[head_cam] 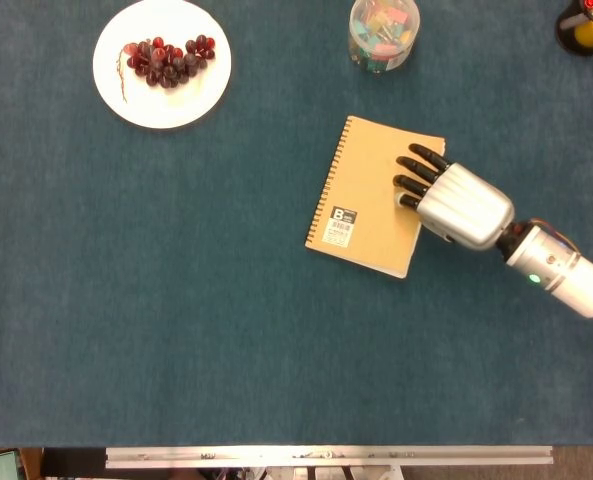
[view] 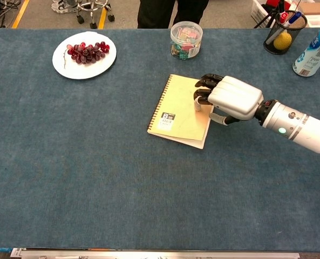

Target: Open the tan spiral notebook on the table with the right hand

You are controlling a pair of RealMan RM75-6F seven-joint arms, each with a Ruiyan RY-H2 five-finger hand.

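Observation:
The tan spiral notebook (head_cam: 361, 190) lies on the blue table, its spiral along the left side and a small "B" label near the front. My right hand (head_cam: 456, 205) lies over its right edge, dark fingers (head_cam: 416, 180) curled onto the cover. In the chest view the notebook (view: 176, 110) shows its cover shifted slightly off the pages beneath along the front right edge. There the right hand (view: 230, 98) has its thumb at that right edge, seemingly pinching the cover. My left hand appears in neither view.
A white plate (head_cam: 116, 85) with red grapes sits at the far left. A clear jar of coloured clips (head_cam: 383, 33) stands just behind the notebook. A mesh pen cup (view: 284, 33) and a white bottle (view: 313, 51) stand at the far right.

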